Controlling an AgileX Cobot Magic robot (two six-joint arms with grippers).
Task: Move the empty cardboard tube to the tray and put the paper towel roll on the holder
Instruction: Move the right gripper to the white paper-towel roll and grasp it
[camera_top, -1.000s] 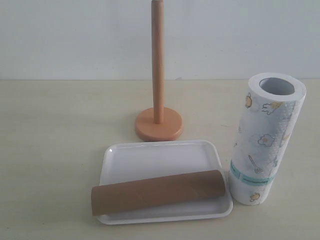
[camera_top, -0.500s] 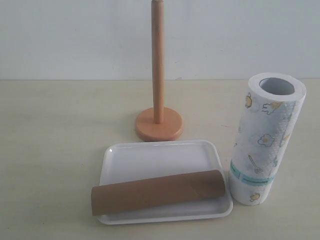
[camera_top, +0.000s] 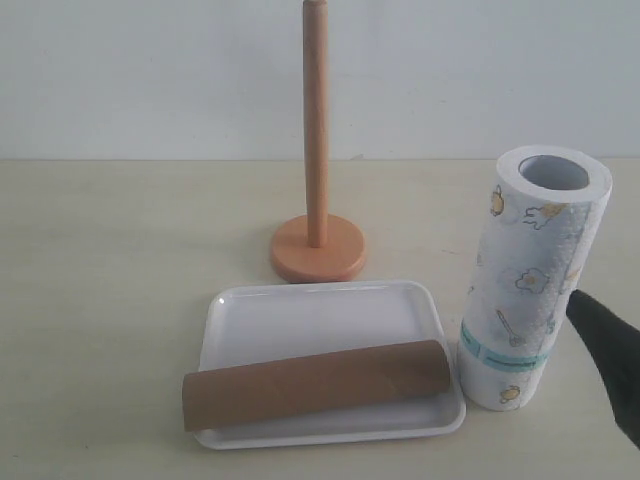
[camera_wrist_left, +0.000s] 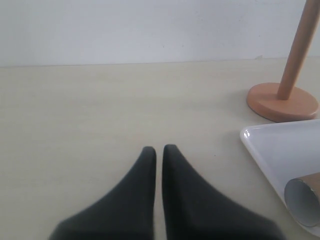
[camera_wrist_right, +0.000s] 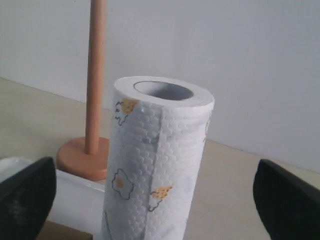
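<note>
My right gripper (camera_wrist_right: 155, 172) is spread wide and holds nothing. One finger could meet the tall paper towel roll (camera_top: 530, 280) first and tip it onto the tray (camera_top: 320, 310). The roll stands upright ahead of my fingers, untouched, just right of the tray. The cardboard tube (camera_top: 315, 385) lies along the tray's near edge. The wooden holder (camera_top: 316, 200) stands bare beyond the tray. My left gripper (camera_wrist_left: 159, 152) is pressed closed, empty, over the table (camera_wrist_left: 75, 110) at left.
</note>
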